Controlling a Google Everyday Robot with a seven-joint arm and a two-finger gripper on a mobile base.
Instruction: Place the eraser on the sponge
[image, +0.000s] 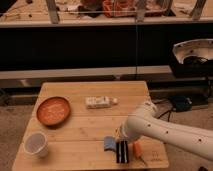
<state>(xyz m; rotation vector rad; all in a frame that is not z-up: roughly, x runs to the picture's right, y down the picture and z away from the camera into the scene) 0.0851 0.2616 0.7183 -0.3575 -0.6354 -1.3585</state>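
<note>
Orange plate, white cup, white bottle
</note>
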